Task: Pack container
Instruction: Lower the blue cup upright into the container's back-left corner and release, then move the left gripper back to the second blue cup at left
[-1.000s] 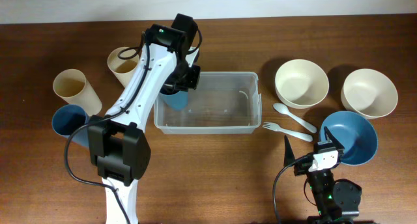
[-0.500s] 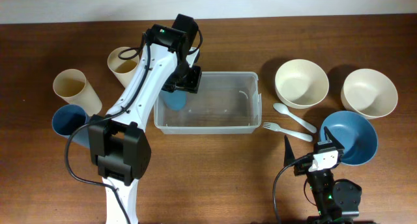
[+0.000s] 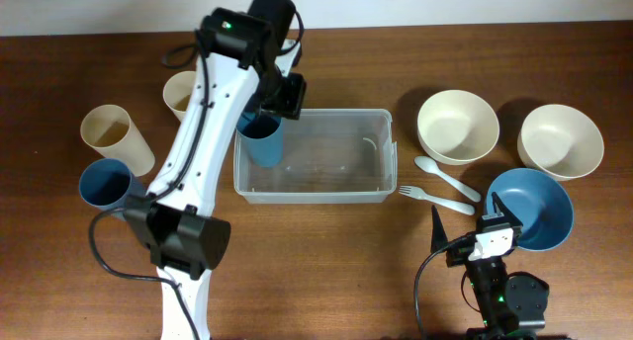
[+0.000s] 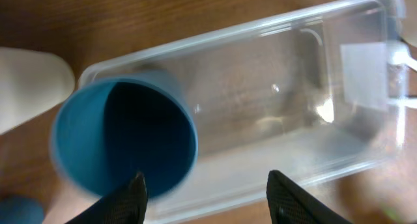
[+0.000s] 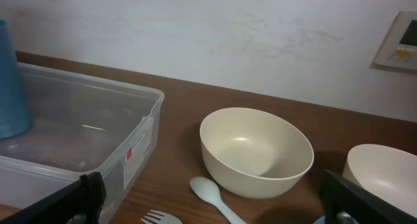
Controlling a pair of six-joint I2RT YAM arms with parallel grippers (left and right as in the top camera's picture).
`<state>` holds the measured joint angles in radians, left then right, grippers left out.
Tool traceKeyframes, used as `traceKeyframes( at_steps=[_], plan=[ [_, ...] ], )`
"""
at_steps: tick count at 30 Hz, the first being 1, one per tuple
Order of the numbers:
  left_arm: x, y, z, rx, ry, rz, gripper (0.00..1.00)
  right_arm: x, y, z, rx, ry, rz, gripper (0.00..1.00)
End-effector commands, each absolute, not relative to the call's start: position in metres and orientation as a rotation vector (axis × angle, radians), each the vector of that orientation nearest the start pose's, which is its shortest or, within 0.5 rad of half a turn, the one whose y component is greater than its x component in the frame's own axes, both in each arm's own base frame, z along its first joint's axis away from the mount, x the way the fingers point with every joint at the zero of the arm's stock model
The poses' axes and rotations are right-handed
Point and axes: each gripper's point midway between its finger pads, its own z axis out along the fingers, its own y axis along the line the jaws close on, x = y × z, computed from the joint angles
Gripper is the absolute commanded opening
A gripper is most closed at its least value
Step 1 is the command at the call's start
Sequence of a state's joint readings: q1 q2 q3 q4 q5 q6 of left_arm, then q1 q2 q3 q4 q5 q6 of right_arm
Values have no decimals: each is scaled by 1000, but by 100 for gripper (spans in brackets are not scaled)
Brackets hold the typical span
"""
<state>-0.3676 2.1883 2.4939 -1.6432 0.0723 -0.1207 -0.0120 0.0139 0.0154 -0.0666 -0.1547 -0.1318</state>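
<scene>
Though unseen overhead, white label (image 5: 132,162) on container (image 5: 153,97) end wall.

Soft even light, slight wrist-view blur

1. Right tool (image 5: 212,208): jaws wide apart, nothing between them; dark fingers (image 5: 88,198) at the bottom corners of the frame.
2. Container (image 5: 98,129), clear plastic, left side, on the brown table (image 5: 189,103); its short end faces the bowls.
3. Red-and-white label (image 5: 133,162) on that short end wall.
4. Blue cup (image 5: 12,81) upright in the container, cut off by the left frame edge.
5. Cream bowl (image 5: 255,152) at centre, upright, near the container, not touching it.
6. Second cream bowl (image 5: 384,175) at the right edge, only partly in frame.
7. Pale spoon (image 5: 210,190) lies just in front of the centre bowl.
8. Fork (image 5: 159,217): only the tines show, at the bottom edge, left of the spoon.
9. White wall (image 5: 195,35) behind; wall panel (image 5: 399,40) at top right.
</scene>
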Motion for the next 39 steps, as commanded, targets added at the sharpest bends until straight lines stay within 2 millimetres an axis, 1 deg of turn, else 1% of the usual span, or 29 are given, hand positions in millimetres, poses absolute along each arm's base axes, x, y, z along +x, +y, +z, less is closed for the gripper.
traceKeyframes(
  at_steps=[1, 5, 9, 11, 12, 13, 14, 15, 16, 17, 18, 20, 22, 23, 24, 27, 29, 32, 35, 39],
  plan=[
    [411, -167, 251, 366, 2829, -177, 61, 244, 23, 159, -213, 1622, 14, 99],
    [405, -154, 278, 324, 2769, -186, 61, 244, 23, 159, -213, 1622, 14, 99],
    [392, -133, 303, 246, 2727, -176, 61, 244, 23, 159, -213, 1622, 14, 99],
    [378, -115, 310, 210, 2728, -114, 61, 244, 23, 160, -213, 1621, 13, 99],
    [369, -103, 311, 176, 2734, -60, 61, 244, 23, 159, -213, 1622, 14, 99],
    [362, -93, 311, 134, 2743, -14, 61, 244, 23, 160, -213, 1621, 13, 99],
    [350, -79, 309, 78, 2754, 44, 63, 244, 23, 159, -213, 1622, 14, 99],
    [341, -70, 308, 35, 2763, 82, 63, 244, 23, 159, -213, 1622, 14, 99],
    [327, -58, 305, -22, 2776, 124, 64, 244, 23, 160, -213, 1621, 13, 99],
    [308, -43, 300, -101, 2791, 163, 66, 244, 23, 159, -213, 1622, 14, 99],
    [298, -36, 297, -143, 2799, 175, 66, 244, 23, 159, -213, 1622, 14, 99],
    [283, -23, 292, -211, 2809, 184, 66, 244, 23, 159, -213, 1622, 14, 99],
    [275, -10, 286, -262, 2813, 208, 66, 244, 23, 159, -213, 1622, 14, 99],
    [272, -1, 283, -298, 2813, 232, 65, 244, 23, 159, -213, 1622, 14, 99],
    [270, 15, 275, -356, 2822, 279, 66, 244, 23, 159, -213, 1622, 14, 99],
    [273, 37, 255, -392, 2859, 323, 66, 244, 23, 160, -213, 1621, 13, 99],
    [280, 48, 242, -429, 2870, 336, 70, 244, 23, 159, -213, 1622, 14, 99],
    [288, 63, 221, -502, 2888, 351, 71, 244, 23, 159, -213, 1622, 14, 99],
    [295, 72, 205, -544, 2905, 361, 72, 244, 23, 160, -213, 1621, 13, 99],
    [306, 78, 190, -563, 2927, 374, 72, 244, 23, 159, -213, 1622, 14, 99]
  ],
)
